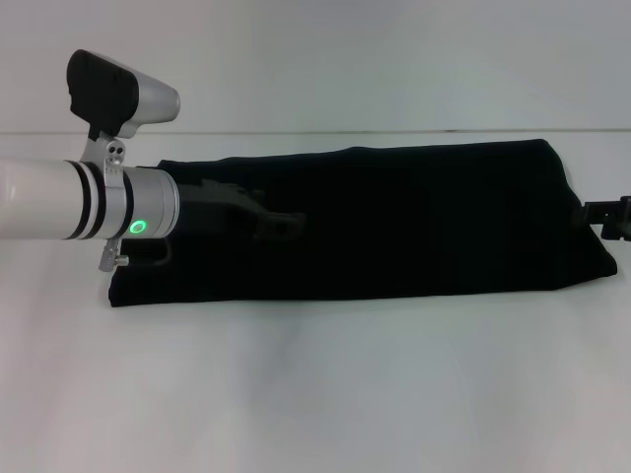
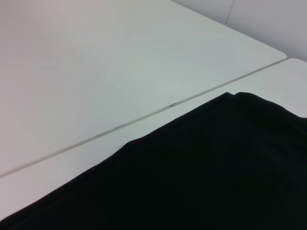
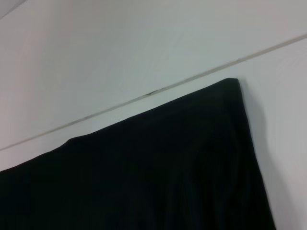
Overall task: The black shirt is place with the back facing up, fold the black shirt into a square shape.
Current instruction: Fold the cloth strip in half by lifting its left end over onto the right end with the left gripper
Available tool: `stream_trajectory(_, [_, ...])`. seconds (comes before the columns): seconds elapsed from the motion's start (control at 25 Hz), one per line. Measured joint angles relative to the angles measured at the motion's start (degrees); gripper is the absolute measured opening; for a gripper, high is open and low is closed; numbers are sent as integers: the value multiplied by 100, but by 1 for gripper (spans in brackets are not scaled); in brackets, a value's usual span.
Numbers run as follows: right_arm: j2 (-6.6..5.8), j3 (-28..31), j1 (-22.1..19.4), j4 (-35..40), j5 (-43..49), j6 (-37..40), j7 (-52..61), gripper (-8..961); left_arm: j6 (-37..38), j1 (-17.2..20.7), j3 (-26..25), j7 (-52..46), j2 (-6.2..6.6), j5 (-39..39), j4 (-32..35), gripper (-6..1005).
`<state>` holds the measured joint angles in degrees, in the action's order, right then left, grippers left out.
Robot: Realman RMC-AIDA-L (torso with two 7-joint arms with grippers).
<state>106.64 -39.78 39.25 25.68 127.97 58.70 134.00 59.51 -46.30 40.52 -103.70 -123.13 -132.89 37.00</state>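
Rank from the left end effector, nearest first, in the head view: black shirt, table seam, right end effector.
1. black shirt: directly under the left end effector.
2. table seam: just behind the shirt's far edge.
3. right end effector: at the shirt's right end.

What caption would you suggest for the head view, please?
Left gripper over the black shirt, folded into a long band on the white table; right gripper at its end.

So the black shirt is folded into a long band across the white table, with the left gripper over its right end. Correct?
Not quite. The head view shows the left gripper over the left end of the black shirt, not its right end. The right gripper is at the shirt's right edge. The rest holds: the shirt lies as a long band across the white table.
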Motion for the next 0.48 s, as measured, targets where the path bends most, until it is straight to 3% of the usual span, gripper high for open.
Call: stream_trajectory(0.48, [67,-12,-14,-135,0,-205,-32,592,-2,-2,0,-15,0,0,1,769])
